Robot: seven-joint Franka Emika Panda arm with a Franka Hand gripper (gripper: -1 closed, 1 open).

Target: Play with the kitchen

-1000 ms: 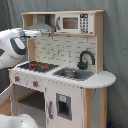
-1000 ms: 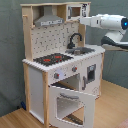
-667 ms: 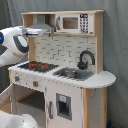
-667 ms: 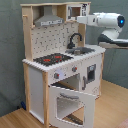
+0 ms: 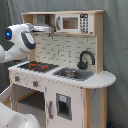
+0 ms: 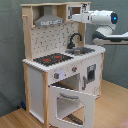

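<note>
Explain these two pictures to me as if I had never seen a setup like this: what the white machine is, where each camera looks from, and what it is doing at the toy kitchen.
The white machine is a robot arm. Both pictures show one moment from two cameras off the arm.

In the first exterior view the toy kitchen is seen from its sink side, with the arm at the first exterior view's left. In the second exterior view it is seen from the hob side, and the arm reaches in from the second exterior view's right toward the upper shelf.

On the counter are a black-red hob, a sink and a black faucet. The oven door hangs open. The end effector is up by the shelf; nothing visibly held.
</note>
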